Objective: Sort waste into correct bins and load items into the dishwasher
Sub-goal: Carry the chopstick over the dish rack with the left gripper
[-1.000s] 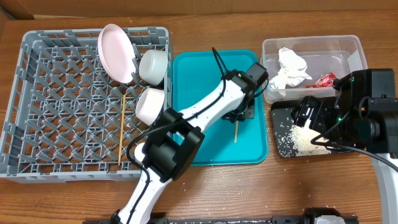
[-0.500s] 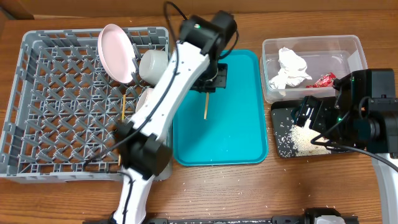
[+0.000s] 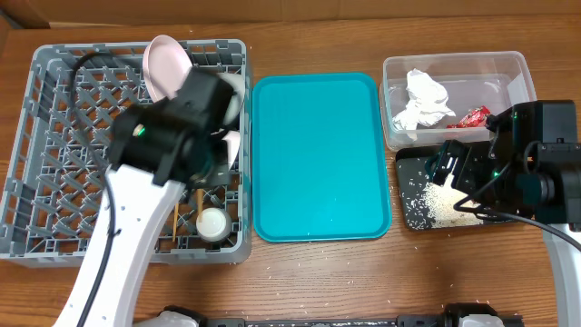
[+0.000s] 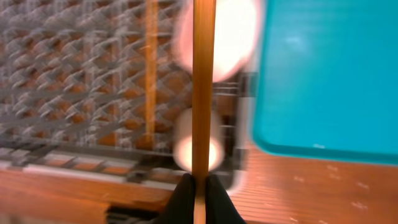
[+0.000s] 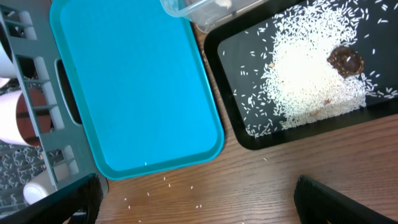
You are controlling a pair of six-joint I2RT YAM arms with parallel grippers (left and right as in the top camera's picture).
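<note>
My left gripper (image 4: 199,190) is shut on a wooden chopstick (image 4: 203,87) and holds it over the right side of the grey dish rack (image 3: 54,136). A second chopstick (image 3: 175,218) lies on the rack's grid floor. The pink plate (image 3: 163,68) leans at the rack's back. A small white cup (image 3: 212,222) sits in its front right corner. The bowls are mostly hidden under my left arm. My right gripper (image 5: 199,205) is open and empty above the black tray (image 3: 408,186), which holds rice (image 5: 305,68) and a brown scrap (image 5: 345,59). The clear tub (image 3: 517,68) holds the napkin (image 3: 422,100) and red wrapper (image 3: 474,117).
The teal tray (image 3: 318,154) lies between the rack and the bins with nothing large on it. Loose rice grains (image 5: 186,186) lie on the wooden table in front of it.
My left arm has swung left from over the teal tray to over the rack, carrying the chopstick. The cup now shows in the rack's front right corner. The right arm has not moved.
</note>
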